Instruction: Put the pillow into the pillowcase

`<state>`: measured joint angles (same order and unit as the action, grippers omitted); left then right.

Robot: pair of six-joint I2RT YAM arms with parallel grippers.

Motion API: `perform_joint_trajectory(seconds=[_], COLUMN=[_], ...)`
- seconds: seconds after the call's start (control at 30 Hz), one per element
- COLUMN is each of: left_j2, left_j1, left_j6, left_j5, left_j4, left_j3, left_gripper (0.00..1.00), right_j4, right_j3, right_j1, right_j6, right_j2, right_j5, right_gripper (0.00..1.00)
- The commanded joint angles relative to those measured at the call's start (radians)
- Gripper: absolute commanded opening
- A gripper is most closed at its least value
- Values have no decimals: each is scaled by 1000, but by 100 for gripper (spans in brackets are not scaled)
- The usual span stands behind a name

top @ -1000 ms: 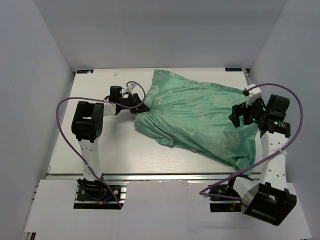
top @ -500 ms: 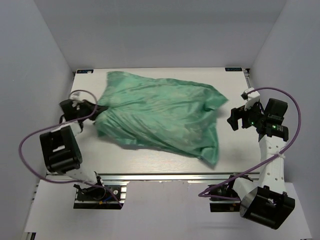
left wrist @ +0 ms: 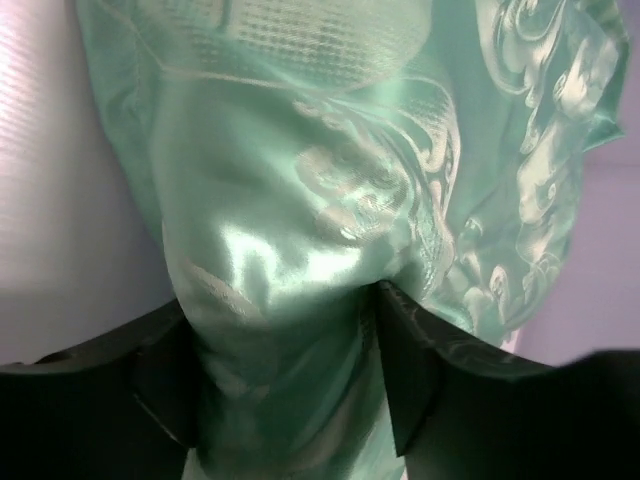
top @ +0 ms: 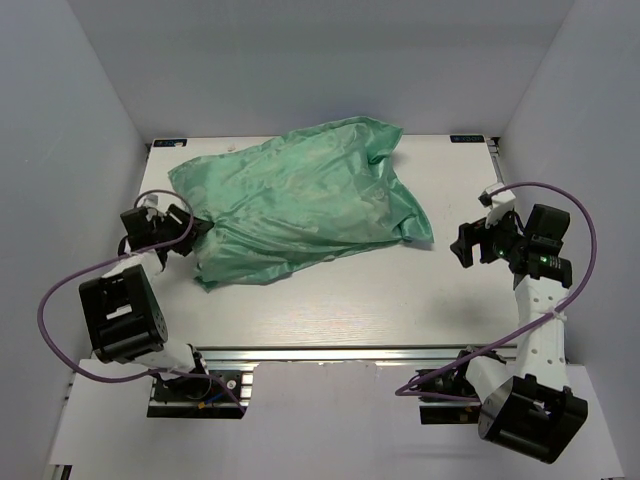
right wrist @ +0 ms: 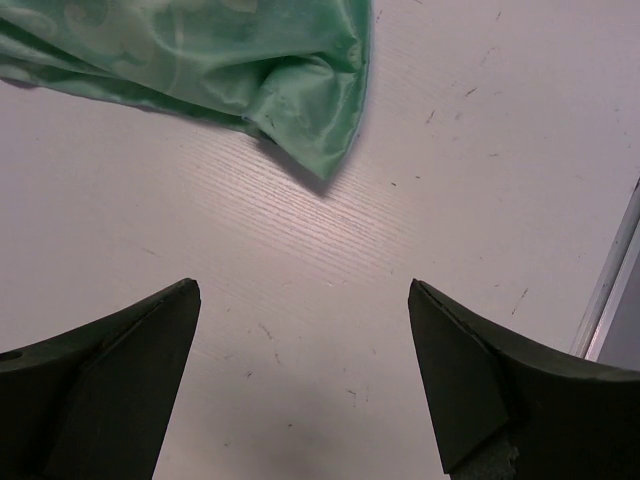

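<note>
A pale, wood-grained worktop (top: 350, 310) is enclosed by plain grey-lilac walls (top: 60, 150) at the left, top and right of the frame. A metal rail (top: 330, 352) is seen along its lower edge. Soft, even light is cast throughout.

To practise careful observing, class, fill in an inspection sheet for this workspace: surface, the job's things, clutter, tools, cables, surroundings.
Surface: white table, fine grain, faint scuffs.
Job's things: mint-green pillowcase lies crumpled and bulging on the far half; pillow not visible, perhaps inside.
Clutter: nothing seen.
Tools: left tool has pillowcase fabric filling the gap between its fingers, grip unclear; right tool open, empty, over the table beside a pillowcase corner.
Cables: a purple cable loops from each arm.
Surroundings: pale walls on three sides; metal rail along the near edge.
</note>
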<state>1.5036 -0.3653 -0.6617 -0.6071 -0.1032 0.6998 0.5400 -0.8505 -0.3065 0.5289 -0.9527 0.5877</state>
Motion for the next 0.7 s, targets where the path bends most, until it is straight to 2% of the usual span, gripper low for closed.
perform_joint_trajectory(seconds=[0.0, 0.07, 0.1, 0.13, 0.17, 0.27, 0.33, 0.47, 0.6, 0.63, 0.67], left_j2=[-77, -126, -187, -219, -279, -353, -408, -497, -624, -663, -678], left_j1=[32, 32, 32, 31, 34, 38, 40, 75, 120, 132, 159], left_j6=[139, 145, 145, 151, 165, 188, 186, 217, 260, 246, 231], left_j5=[25, 105, 136, 179, 261, 393, 399, 313, 16, -138, -190], left_j4=[144, 183, 194, 227, 247, 330, 335, 289, 119, 8, -22], left_j3=[90, 98, 104, 113, 127, 210, 244, 219, 100, 42, 18], left_gripper=[73, 79, 87, 90, 98, 98, 98, 98, 98, 98, 98], right_j4=[-28, -19, -14, -9, -5, -9, -3, 40, 35, 31, 25], right_j3=[8, 8, 10, 11, 19, 30, 22, -22, -48, -53, -51], right_j1=[-2, -2, -2, -2, -2, -2, -2, -3, -2, -2, -2], right_j6=[-12, -1, 9, 29, 36, 14, -16, -50, -251, -268, -280], right_j2=[14, 22, 31, 35, 41, 55, 46, 16, 20, 28, 37], right_j5=[41, 46, 60, 64, 72, 86, 104, 185, 198, 204, 205], right_gripper=[89, 89, 89, 90, 89, 89, 89, 89, 89, 89, 89])
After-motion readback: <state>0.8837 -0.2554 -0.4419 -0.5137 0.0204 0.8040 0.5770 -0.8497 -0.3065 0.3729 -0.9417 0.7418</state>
